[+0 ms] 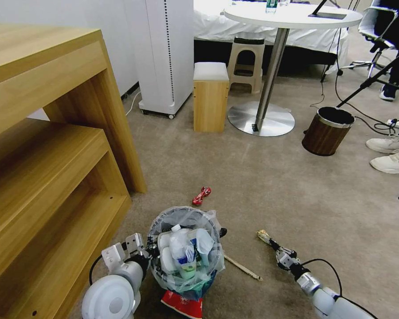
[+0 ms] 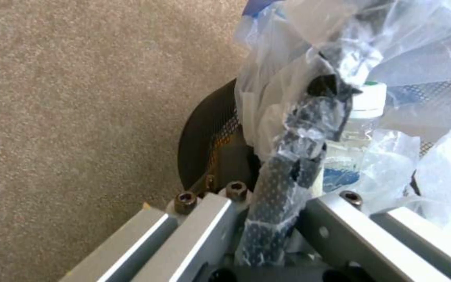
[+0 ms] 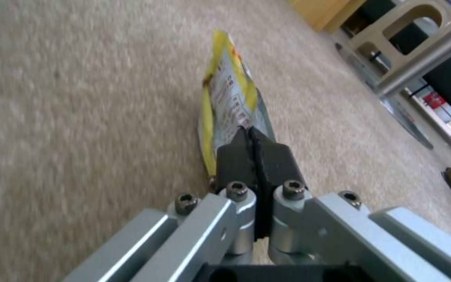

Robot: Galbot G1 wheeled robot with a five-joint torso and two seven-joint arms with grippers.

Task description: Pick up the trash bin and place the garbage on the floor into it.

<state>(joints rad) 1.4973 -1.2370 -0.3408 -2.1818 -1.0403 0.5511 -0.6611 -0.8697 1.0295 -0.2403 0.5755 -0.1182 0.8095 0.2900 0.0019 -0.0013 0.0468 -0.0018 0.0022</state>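
My right gripper (image 3: 250, 135) is pinched tight on a flat yellow and white wrapper (image 3: 228, 94). The wrapper has small red print on it, but I cannot read the words. It lies long and thin on the floor (image 1: 270, 181), and its far end points away from me toward about 11 o'clock.

My left gripper (image 2: 288, 164) is clamped on the rim of the trash bin (image 1: 185, 252), with the crinkly bag caught between its fingers. The bin sits low at about 6 o'clock, its mouth facing up, packed with a plastic bottle (image 1: 182, 250) and white cups.

A wooden stick (image 1: 242, 267) lies just beside the bin, between it and my right arm. A red wrapper (image 1: 201, 195) lies past the bin at 12 o'clock. A wooden shelf (image 1: 44, 146) stands close at 9 o'clock. A brown bin (image 1: 327, 130) with a silver rim stands well apart at 2 o'clock, near a round white table (image 1: 292, 15).
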